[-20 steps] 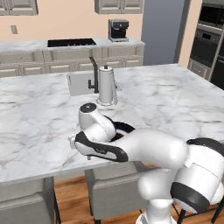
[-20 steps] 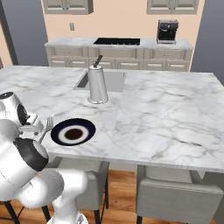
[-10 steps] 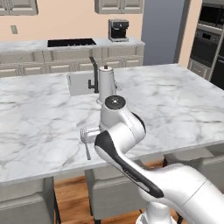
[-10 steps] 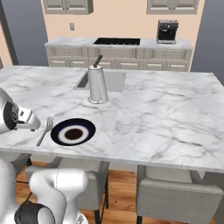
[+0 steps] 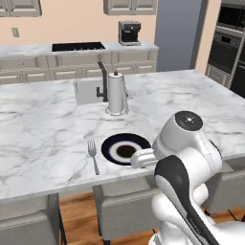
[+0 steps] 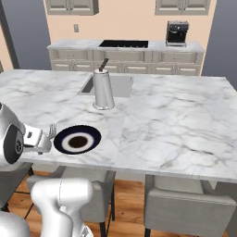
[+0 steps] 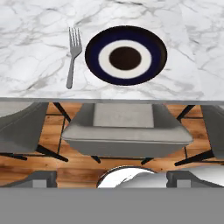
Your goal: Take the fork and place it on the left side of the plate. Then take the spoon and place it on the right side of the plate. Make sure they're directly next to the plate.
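Two task items lie ahead of the wide-open, empty end effector: slim silver-grey metal fork (image 7: 73,56) just left of the round navy-rimmed plate (image 7: 126,55), both on the white marble counter (image 7: 30,65).

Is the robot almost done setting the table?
About halfway. Done: the fork lies on the counter just left of the plate, not touching it. In hand: nothing that the pictures show. Left: the spoon goes to the plate's right, where the marble is bare.

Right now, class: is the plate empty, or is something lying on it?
Empty. The plate shows its bare navy rim, white ring and dark centre; the fork lies on the marble beside it, apart from the rim.
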Controlling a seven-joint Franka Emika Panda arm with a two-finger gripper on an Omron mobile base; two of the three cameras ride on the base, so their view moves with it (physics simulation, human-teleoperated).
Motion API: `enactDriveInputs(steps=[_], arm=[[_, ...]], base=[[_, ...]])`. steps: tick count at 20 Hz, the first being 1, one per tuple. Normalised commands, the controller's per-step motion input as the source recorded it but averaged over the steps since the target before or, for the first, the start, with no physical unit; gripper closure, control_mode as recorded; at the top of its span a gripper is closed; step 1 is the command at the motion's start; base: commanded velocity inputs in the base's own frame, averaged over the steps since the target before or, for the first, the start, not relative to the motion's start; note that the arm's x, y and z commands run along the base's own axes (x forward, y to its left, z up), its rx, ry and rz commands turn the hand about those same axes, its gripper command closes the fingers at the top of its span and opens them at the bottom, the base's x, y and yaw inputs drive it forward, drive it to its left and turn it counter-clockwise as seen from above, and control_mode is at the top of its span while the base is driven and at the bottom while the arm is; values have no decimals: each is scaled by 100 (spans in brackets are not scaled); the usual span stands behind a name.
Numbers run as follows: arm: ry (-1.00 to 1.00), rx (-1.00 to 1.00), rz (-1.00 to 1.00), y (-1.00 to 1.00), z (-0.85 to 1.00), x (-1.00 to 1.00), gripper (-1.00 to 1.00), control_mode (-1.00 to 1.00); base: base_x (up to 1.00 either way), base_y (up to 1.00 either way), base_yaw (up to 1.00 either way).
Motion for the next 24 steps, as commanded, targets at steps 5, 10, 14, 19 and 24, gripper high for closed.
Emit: enactDriveInputs(steps=[5, 10, 14, 19, 24], arm=[[6, 0, -2, -23, -48, -32, -100, -100], [-2, 1, 4, -43, -19, -40, -100, -100], [-6, 4, 0, -78, -5, -78, -100, -100], [0, 0, 0, 0, 0, 0, -100, 100], [0, 0, 0, 0, 0, 0, -100, 100]], base=[[0, 0, 0], [0, 0, 0], [0, 0, 0], [-69, -79, 0], [-91, -79, -12]])
